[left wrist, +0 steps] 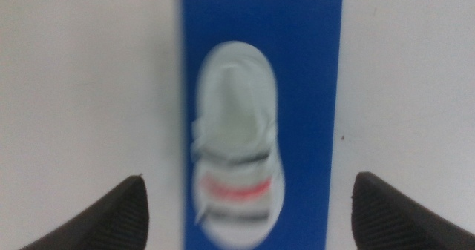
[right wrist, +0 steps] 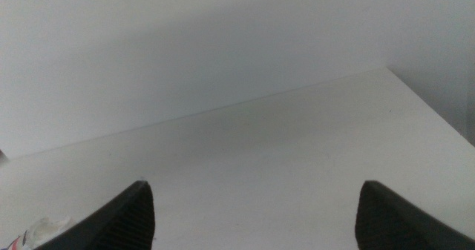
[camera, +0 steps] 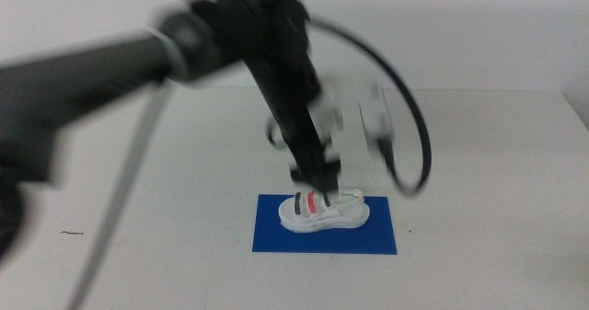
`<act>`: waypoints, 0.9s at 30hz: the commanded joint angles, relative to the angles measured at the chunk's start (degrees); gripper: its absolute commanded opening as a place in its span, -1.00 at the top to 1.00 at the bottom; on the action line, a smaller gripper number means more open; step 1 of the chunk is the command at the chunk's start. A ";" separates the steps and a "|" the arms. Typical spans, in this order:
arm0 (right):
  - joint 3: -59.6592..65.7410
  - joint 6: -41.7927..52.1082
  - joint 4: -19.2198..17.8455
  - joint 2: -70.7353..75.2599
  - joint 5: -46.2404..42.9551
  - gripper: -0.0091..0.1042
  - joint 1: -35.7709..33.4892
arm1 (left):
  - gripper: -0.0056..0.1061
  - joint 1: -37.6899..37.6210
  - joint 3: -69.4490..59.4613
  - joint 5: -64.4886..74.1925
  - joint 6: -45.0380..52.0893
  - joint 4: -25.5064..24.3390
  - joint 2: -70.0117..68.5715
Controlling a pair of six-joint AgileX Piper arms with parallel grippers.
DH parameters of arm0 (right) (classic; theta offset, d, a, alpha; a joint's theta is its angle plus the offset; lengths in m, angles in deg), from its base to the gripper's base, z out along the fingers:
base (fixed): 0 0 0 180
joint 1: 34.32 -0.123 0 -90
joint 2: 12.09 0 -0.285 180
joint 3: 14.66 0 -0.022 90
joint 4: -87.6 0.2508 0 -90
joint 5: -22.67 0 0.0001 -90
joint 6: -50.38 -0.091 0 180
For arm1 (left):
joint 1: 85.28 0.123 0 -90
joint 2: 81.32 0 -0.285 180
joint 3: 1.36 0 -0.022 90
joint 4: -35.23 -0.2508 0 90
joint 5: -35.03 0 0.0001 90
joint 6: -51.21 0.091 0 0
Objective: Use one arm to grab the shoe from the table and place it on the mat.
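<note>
Blurred arm (camera: 83, 80) over white table (camera: 497, 181)

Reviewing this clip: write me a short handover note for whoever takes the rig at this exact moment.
Left gripper: open, jaws spread wide, directly above the shoe, not holding it.
Right gripper: open, waiting over bare table, out of the middle view.
Shoe: lying on the mat, inside its edges, sole down.
Done: shoe placed on the mat and let go.
Left: probably only pulling the left arm clear.
</note>
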 commanded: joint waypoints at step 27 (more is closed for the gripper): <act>0.14 0.20 -0.42 0.27 -0.47 -0.56 -0.10 | -0.78 17.21 -77.96 -55.80 -66.06 -20.80 -89.76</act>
